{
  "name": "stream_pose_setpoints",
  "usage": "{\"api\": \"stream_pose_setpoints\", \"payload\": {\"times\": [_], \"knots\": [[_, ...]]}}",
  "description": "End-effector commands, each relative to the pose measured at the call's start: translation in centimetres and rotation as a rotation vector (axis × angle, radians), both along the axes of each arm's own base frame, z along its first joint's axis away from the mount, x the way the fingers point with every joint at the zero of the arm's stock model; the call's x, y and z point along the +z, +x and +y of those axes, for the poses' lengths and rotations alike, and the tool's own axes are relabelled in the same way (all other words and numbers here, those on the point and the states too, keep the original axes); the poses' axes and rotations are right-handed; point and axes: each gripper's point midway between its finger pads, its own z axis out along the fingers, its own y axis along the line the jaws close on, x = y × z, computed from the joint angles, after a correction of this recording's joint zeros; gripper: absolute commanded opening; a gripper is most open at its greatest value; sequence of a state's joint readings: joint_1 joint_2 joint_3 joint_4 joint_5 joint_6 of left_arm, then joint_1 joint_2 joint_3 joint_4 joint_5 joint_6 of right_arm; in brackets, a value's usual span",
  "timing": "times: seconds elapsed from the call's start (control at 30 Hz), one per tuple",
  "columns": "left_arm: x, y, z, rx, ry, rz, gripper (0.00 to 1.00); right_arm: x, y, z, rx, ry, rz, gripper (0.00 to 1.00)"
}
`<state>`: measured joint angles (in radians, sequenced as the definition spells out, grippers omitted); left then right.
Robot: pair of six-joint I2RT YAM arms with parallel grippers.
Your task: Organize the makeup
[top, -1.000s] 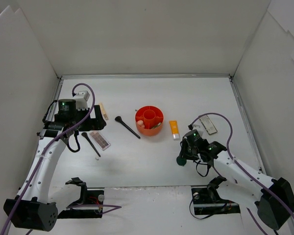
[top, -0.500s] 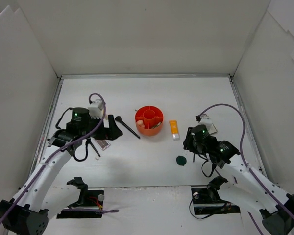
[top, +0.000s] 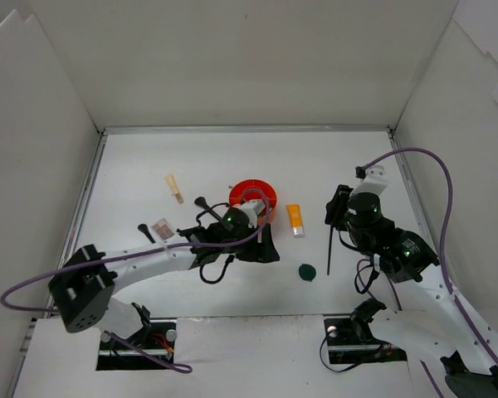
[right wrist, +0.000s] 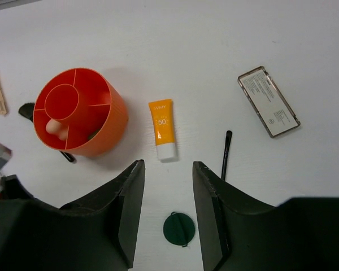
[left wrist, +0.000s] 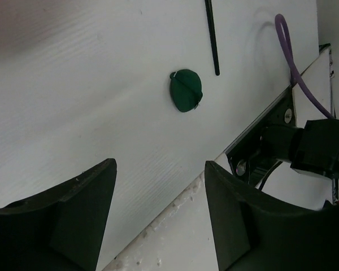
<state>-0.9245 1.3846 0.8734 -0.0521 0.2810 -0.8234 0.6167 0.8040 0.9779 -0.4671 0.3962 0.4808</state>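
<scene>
The dark green round compact (left wrist: pixel 186 90) lies flat on the white table (top: pixel 232 157), with a thin black brush (right wrist: pixel 226 153) just beside it and the orange tube (right wrist: pixel 163 129) near the red-orange holder (right wrist: pixel 79 118). Left gripper (left wrist: pixel 160 166) and right gripper (right wrist: pixel 168 165) are both partly open, empty. The left arm (top: pixel 149 261) covers the holder's near side from above; its contents are unclear.

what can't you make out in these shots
- Red-orange holder, top view: its near half is hidden by the left arm.
- Thin black brush, left wrist view: its upper end is cut off by the top edge.
- Flat case, right wrist view: the label print is too small to read.
</scene>
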Motion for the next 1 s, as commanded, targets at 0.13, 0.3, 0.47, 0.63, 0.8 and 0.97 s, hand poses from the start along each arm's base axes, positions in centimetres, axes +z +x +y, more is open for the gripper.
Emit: {"api": "stream_pose_setpoints", "payload": {"times": [0.13,0.3,0.47,0.63,0.8,0.97], "knots": [[2.2,1.7,-7.5,0.065,-0.178,0.051,0.55,3.6,0.7,-1.4,-0.051,-0.028,-0.097,0.37],[-0.3,0.5,-10.6,0.048,-0.141,0.124,0.50,4.6,0.3,-2.5,-0.075,-0.028,-0.133,0.39],[-3.1,0.0,-11.4,0.092,-0.110,0.235,0.44,5.1,-0.2,-3.3,-0.087,-0.019,-0.157,0.40],[-5.1,-0.7,-10.6,0.136,-0.086,0.307,0.42,5.5,-0.7,-3.8,-0.088,-0.015,-0.180,0.40],[-6.6,-1.1,-11.4,0.121,-0.063,0.336,0.38,5.3,-1.0,-4.1,-0.095,-0.018,-0.184,0.41],[-7.6,-1.1,-11.9,0.123,-0.066,0.361,0.35,5.4,-1.3,-4.4,-0.097,-0.017,-0.196,0.41]]}}
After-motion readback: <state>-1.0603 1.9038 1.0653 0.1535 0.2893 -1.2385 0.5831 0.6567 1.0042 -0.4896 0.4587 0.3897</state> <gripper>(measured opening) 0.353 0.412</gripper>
